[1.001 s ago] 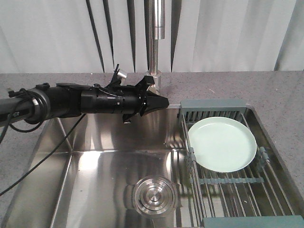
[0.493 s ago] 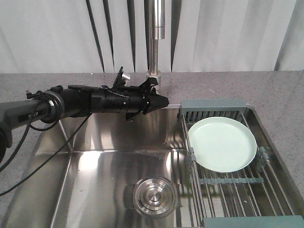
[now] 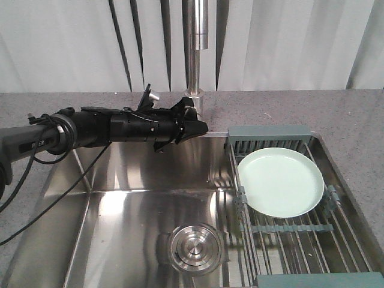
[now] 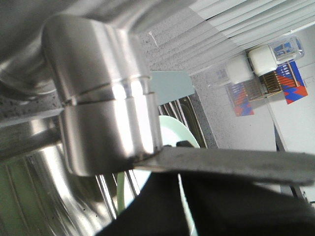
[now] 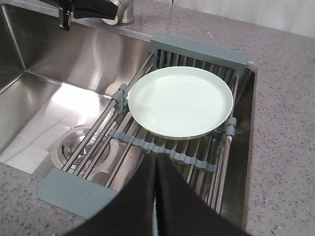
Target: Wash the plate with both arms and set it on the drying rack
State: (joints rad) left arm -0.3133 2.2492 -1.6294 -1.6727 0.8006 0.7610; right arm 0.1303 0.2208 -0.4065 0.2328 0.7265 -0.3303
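The pale mint-green plate (image 3: 281, 182) (image 5: 179, 101) lies flat on the drying rack (image 3: 270, 133) (image 5: 197, 46), which spans the right end of the sink. My left gripper (image 3: 203, 127) (image 5: 112, 9) reaches in from the left, shut to a point, with its tip against the base of the steel faucet (image 3: 195, 96). In the left wrist view the faucet base (image 4: 103, 98) fills the frame just above the left gripper (image 4: 179, 179), and a sliver of the plate (image 4: 183, 133) shows behind. My right gripper (image 5: 155, 159) hangs shut and empty over the rack's near end, short of the plate.
The steel sink basin (image 3: 120, 204) has a round drain (image 3: 195, 247) at its middle front. Grey speckled counter (image 3: 354, 120) surrounds the sink. The faucet column (image 3: 197, 36) rises behind the left gripper. Cables (image 3: 54, 198) trail from the left arm over the sink's left side.
The left gripper's tip has drawn back slightly to the left beside the faucet base. The plate and rack have not moved.
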